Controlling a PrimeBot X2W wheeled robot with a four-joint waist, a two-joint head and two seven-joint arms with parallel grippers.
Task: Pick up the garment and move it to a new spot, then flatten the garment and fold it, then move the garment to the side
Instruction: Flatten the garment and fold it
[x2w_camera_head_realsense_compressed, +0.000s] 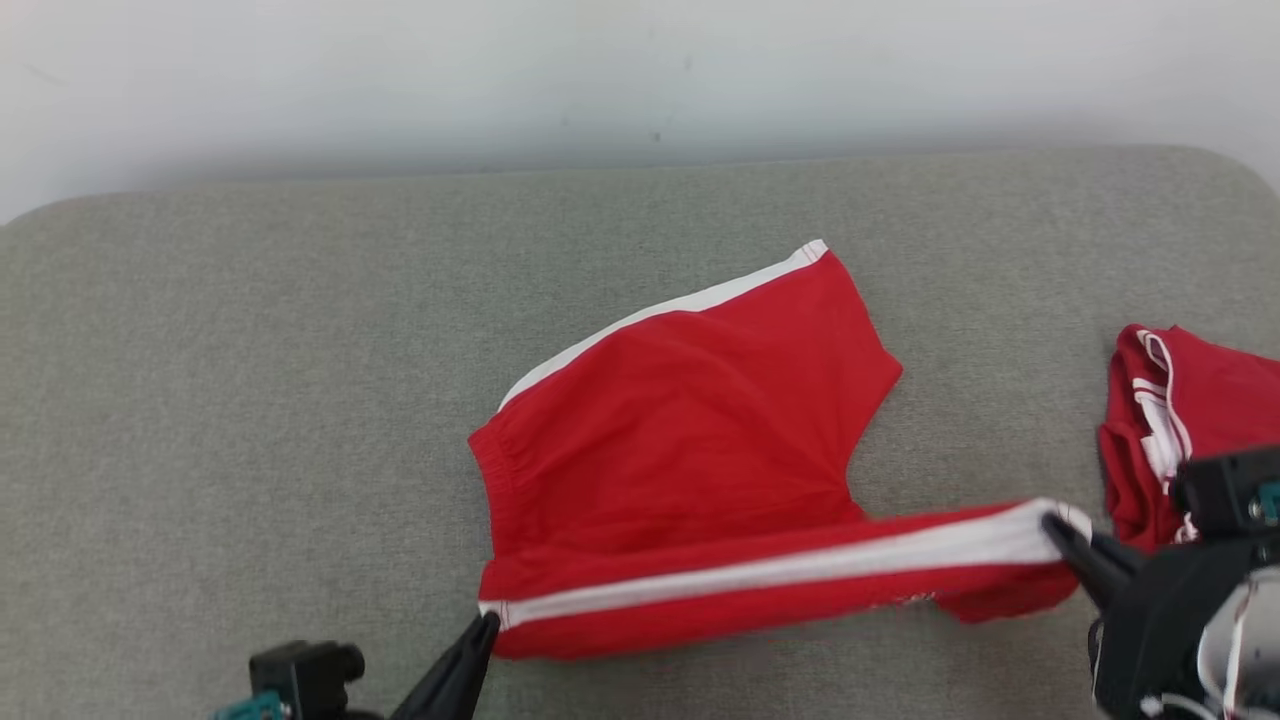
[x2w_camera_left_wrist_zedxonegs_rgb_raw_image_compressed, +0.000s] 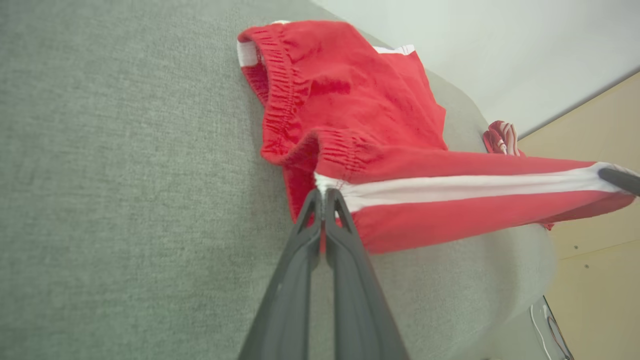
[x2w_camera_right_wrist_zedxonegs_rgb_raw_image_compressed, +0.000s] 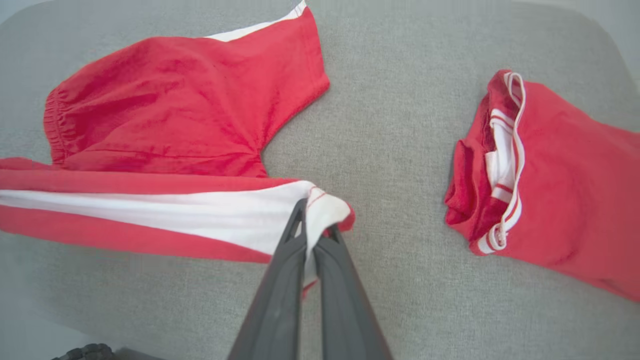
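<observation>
The shorts, lying in the middle of the pad and judged light, soft and limp, are being held taut by the near striped edge, waistband corner pinched in the closed left gripper, hem corner in the closed right gripper.
</observation>
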